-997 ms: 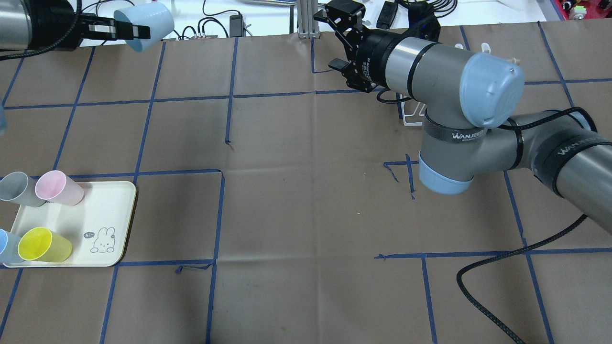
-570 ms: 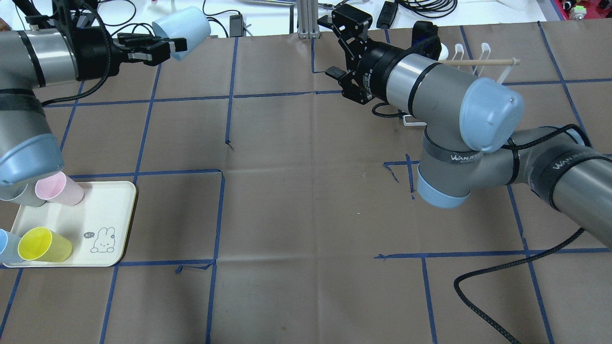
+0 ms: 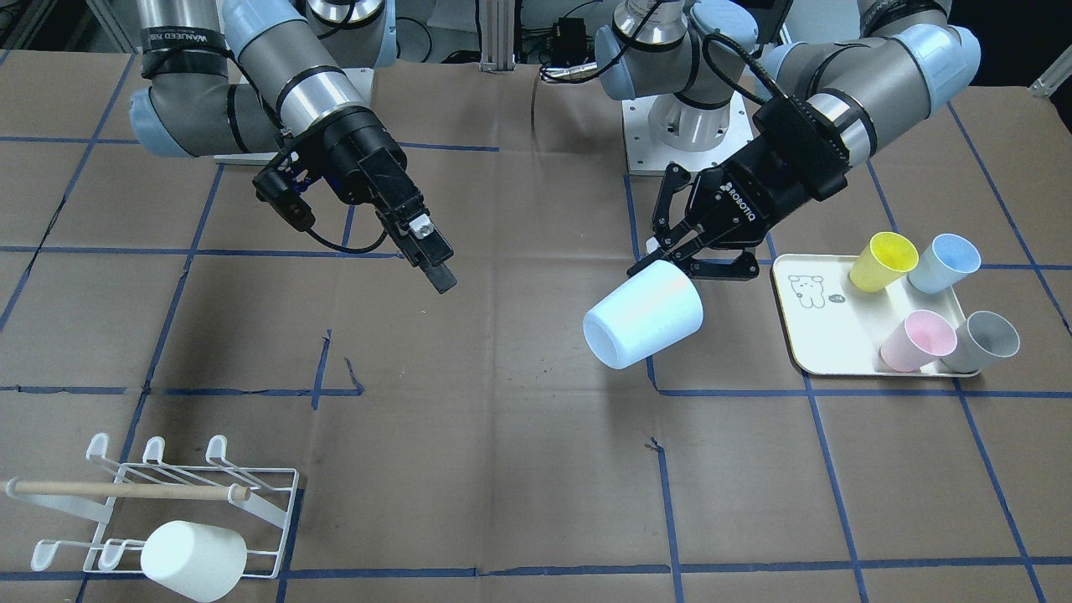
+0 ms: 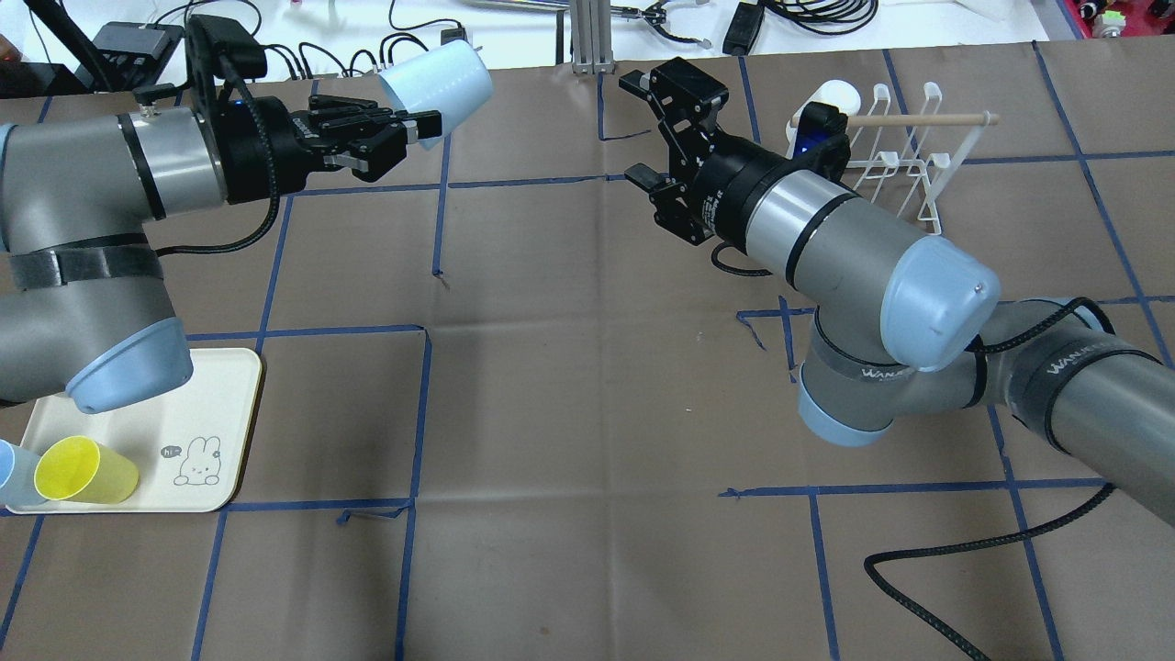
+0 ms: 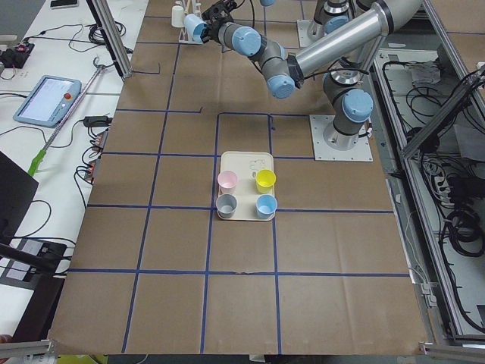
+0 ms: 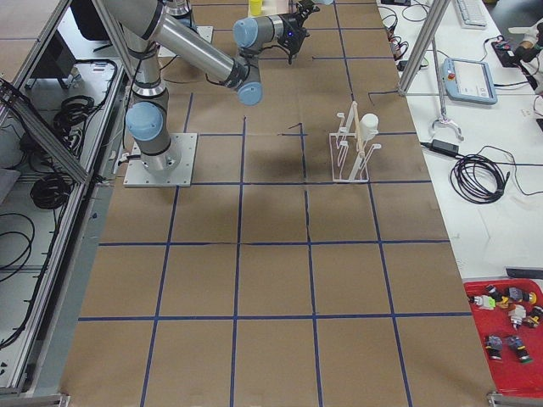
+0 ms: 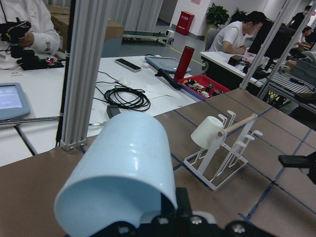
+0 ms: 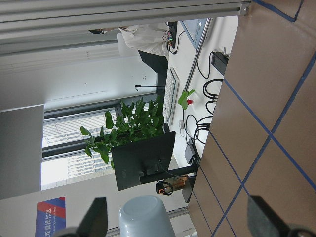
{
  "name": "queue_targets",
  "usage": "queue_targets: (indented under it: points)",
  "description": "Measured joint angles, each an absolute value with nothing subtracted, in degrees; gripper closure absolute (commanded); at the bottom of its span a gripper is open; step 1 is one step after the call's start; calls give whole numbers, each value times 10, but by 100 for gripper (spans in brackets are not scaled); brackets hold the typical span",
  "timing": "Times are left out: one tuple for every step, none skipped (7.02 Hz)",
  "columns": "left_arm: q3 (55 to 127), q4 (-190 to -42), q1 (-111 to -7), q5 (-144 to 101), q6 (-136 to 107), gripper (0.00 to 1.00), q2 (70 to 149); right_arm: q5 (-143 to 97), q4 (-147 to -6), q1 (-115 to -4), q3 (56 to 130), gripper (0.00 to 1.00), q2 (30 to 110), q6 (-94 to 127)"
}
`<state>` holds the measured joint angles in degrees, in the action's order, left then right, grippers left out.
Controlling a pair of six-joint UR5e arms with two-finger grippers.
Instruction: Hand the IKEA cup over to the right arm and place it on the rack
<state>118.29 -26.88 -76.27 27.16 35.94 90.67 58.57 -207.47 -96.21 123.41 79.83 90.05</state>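
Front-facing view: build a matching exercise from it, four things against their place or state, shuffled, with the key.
Things:
1. left tool
2. right tool
3. white cup
4. yellow cup

Place or state:
A. on the tray
B. open, holding nothing
C. on the rack
D. shut on the pale-blue cup

Pairs: 1-D, 2-B, 3-C, 4-A

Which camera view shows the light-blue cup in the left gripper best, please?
The exterior front-facing view: the light-blue cup shows whole and large in the left gripper. Overhead shows it smaller; both wrist views show only part; the left side view shows it tiny.
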Motion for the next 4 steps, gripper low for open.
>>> queue_targets:
  points:
    - [1184,-269,-776,279,361,100,907,586,-2075,-962,1236,0,798,899]
    - [1184,-269,-794,296,364,100,907,586,-2074,-963,1237,0,797,897]
    - [1183,-269,-814,316,367,100,910,588,-2073,-964,1237,0,797,894]
    - [1182,-262,-828,329,371,100,918,590,-2072,-966,1237,0,797,895]
